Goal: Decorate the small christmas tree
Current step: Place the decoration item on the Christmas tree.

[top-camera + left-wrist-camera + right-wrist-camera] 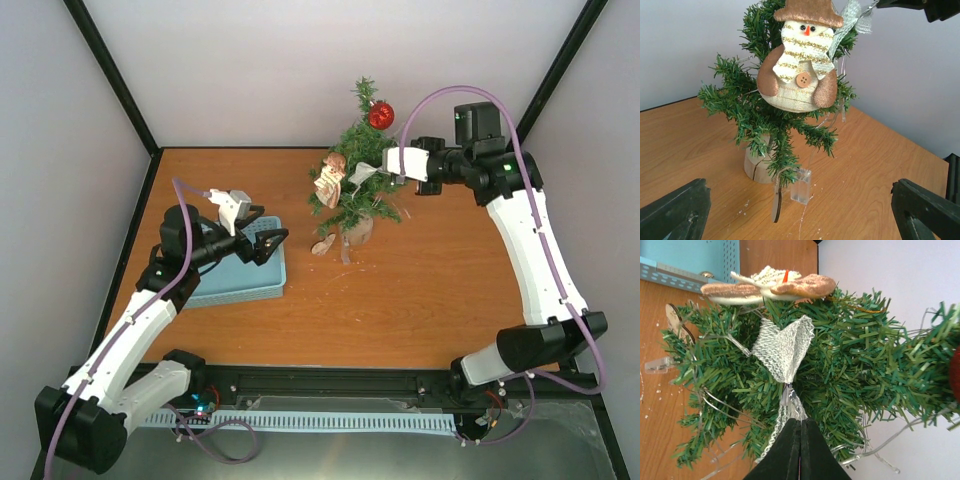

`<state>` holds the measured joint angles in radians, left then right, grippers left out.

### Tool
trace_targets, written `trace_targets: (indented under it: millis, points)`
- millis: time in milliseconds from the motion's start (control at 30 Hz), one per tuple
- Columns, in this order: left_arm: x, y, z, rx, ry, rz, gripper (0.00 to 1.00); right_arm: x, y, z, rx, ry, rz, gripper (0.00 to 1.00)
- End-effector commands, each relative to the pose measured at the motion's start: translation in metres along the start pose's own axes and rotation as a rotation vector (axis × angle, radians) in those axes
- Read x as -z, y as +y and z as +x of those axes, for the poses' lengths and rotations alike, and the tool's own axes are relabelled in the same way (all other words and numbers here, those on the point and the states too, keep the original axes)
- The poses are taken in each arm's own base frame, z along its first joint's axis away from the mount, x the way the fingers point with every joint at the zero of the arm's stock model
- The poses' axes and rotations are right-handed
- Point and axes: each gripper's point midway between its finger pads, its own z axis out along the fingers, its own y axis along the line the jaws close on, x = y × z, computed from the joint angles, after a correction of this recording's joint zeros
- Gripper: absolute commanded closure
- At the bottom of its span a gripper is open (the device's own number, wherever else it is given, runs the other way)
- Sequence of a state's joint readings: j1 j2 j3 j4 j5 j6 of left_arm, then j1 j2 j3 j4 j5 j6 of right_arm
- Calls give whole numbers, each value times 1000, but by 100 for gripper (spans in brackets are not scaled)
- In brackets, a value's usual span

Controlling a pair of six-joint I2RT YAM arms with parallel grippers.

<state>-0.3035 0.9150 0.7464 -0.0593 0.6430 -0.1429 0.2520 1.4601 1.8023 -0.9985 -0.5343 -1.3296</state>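
The small christmas tree point(357, 190) stands at the back middle of the table on a round pale base point(756, 167). A red bauble point(381, 114) hangs near its top and a fabric snowman point(800, 65) hangs on its left side. My right gripper point(800, 424) is shut on the tail of a silver mesh bow point(782, 347) that is pressed into the branches on the tree's right side. My left gripper point(272, 240) is open and empty above the blue tray point(245, 272), left of the tree; its fingers point(675, 212) frame the tree's base from a distance.
A clear plastic box point(801, 186) on a thin light wire and a flat wooden ornament point(776, 202) hang at the tree's foot. White crumbs lie on the wood near them. Grey walls enclose the table on three sides.
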Motion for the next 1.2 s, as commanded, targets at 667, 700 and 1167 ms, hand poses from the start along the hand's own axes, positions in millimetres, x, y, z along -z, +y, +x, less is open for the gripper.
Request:
trace_targets:
  millis: [667,700,1167]
  points:
    - [0,-3,-4,-51,-5,15,0,-15,-23,13,157,40,5,97]
    - [0,-3,-4,-51,-5,14,0,-15,-24,13,158,39,4,97]
    - [0,-3,1,-55,4,10,0,0,-31,5,183,55,31,97]
